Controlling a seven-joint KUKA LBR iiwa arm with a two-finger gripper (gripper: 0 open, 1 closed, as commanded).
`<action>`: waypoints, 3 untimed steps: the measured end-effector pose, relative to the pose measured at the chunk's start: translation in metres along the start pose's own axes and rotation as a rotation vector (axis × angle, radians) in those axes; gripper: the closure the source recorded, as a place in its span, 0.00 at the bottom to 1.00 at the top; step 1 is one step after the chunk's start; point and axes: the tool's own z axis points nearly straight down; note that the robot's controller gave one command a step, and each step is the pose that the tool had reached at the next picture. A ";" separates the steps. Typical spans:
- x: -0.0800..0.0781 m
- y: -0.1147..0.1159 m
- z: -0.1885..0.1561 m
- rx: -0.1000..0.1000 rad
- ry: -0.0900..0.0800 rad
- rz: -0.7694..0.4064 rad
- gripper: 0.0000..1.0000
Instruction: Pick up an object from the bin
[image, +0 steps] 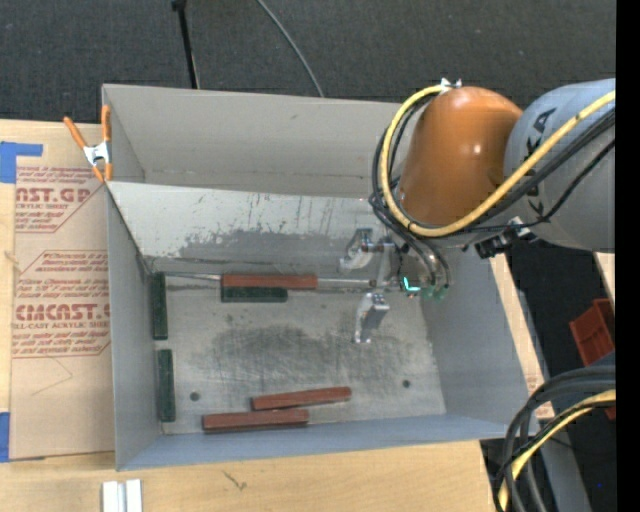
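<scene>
My gripper (365, 285) hangs over the right part of the bin floor. It is open, with one finger (357, 250) towards the back and the other (372, 320) towards the front, and nothing between them. Just to its left a red-brown bar (270, 282) lies flat along the back of the floor. A shorter dark green bar (254, 295) lies against that bar's front side. The red-brown bar's right end is a short way from the fingers and not touching them.
Two dark green bars (158, 305) (165, 385) lie end to end along the left wall. Two more red-brown bars (300, 399) (255, 421) lie near the front wall. The arm with its orange cover and cables reaches in from the right.
</scene>
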 end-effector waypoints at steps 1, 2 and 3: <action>-0.002 0.000 -0.004 0.000 -0.008 0.000 0.00; 0.018 0.007 0.031 0.001 -0.012 -0.091 0.00; 0.032 0.013 0.095 0.001 -0.011 -0.292 0.00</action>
